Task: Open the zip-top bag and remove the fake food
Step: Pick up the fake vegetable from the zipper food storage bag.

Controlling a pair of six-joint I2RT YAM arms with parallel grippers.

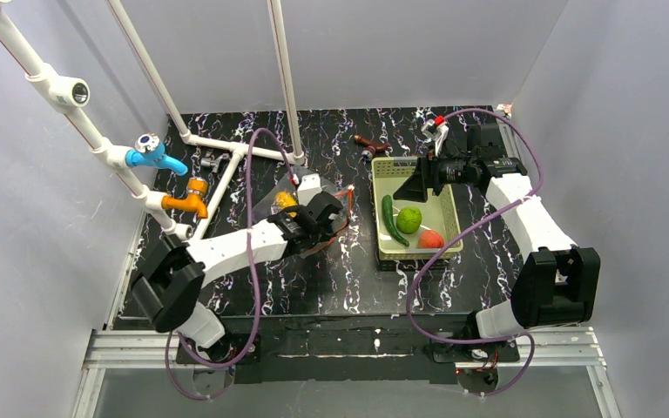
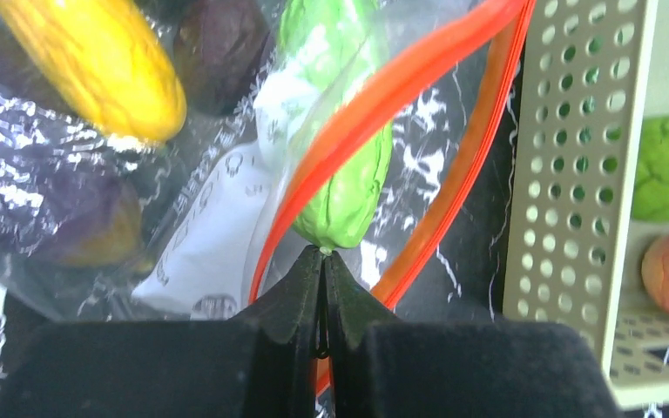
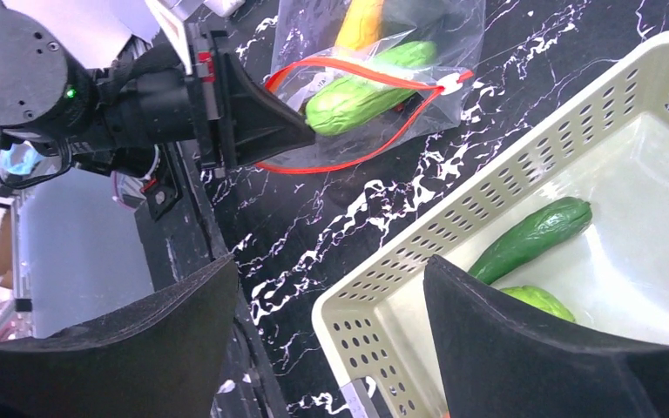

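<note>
Pale perforated basket [image 1: 443,207] on black marbled table [image 1: 348,279], brown handled object [image 1: 371,145] (small) just behind, white pipework [image 1: 226,146] at left.

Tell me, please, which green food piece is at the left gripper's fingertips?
The light green piece in the mouth of the zip-top bag, at the left gripper; the dark cucumber and round green fruit lie in the basket.

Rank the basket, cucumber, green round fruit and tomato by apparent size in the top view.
Largest first: basket, cucumber; green round fruit and tomato look too alike to rank.
</note>
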